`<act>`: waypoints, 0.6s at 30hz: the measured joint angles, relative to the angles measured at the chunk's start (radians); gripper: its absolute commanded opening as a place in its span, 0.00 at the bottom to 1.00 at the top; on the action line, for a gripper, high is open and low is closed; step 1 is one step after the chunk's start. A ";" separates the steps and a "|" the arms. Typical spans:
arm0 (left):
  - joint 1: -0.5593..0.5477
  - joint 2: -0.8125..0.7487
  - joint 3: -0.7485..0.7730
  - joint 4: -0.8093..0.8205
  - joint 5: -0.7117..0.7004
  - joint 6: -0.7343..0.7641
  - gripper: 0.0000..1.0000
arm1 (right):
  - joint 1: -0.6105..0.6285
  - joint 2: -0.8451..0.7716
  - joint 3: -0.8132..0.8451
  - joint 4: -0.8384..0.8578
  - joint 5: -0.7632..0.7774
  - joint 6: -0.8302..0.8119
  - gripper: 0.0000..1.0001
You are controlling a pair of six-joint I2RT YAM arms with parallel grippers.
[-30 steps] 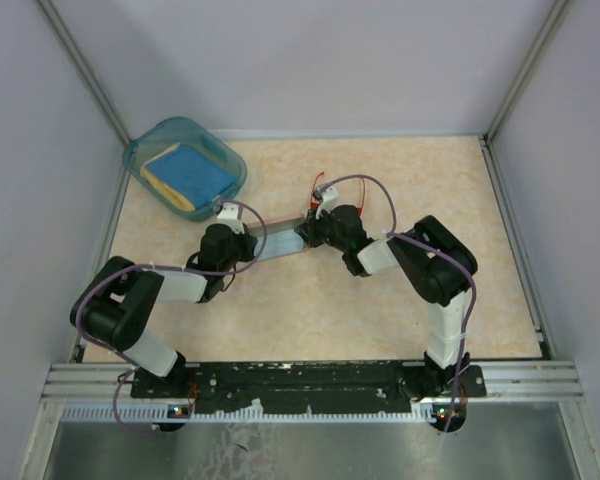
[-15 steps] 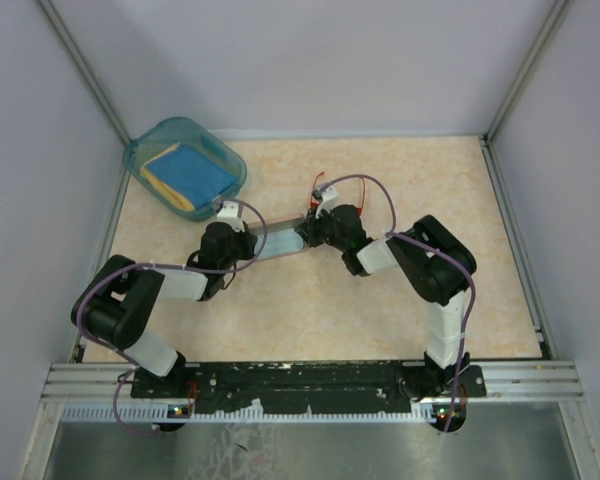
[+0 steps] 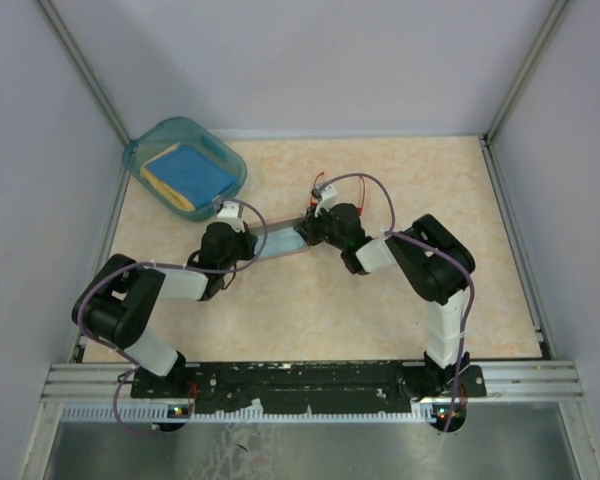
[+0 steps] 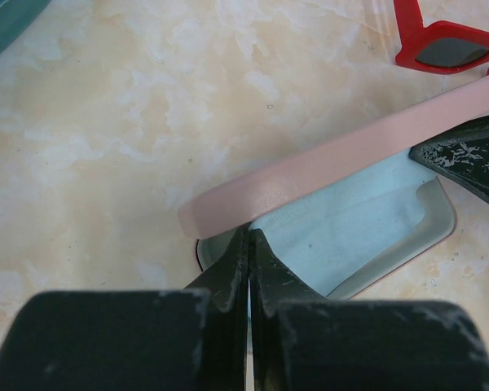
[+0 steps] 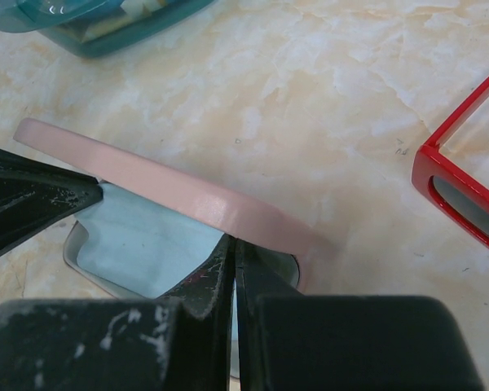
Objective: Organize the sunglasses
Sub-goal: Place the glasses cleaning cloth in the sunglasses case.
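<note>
I see both claws pinched fully closed, with nothing visible between their fingers. My left claw (image 4: 249,238) has its tip tucked under the raised lid at one end of the pink case (image 4: 334,163), and my right claw (image 5: 233,244) sits under the lid at the other end. A light blue cloth (image 4: 350,232) lies inside the case. The sunglasses (image 5: 464,191) rest on the table (image 5: 310,73) just beyond the case, outside it.

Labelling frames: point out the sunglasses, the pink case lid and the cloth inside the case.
sunglasses (image 4: 450,53): left wrist view, dark lens.
pink case lid (image 4: 334,163): left wrist view, outer face.
cloth (image 4: 350,236): left wrist view, its middle.
</note>
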 measured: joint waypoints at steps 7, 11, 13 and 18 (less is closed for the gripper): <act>0.000 0.002 0.005 -0.008 0.000 0.000 0.05 | 0.000 0.000 0.001 -0.003 0.000 0.000 0.03; 0.000 0.008 0.019 -0.014 0.000 0.004 0.12 | -0.001 0.001 0.006 -0.019 0.000 0.000 0.13; 0.000 0.008 0.019 -0.016 0.000 0.006 0.16 | -0.002 0.001 0.010 -0.021 0.000 0.002 0.16; 0.000 0.008 0.019 -0.022 0.000 0.006 0.24 | -0.005 0.001 0.014 -0.023 0.000 0.003 0.22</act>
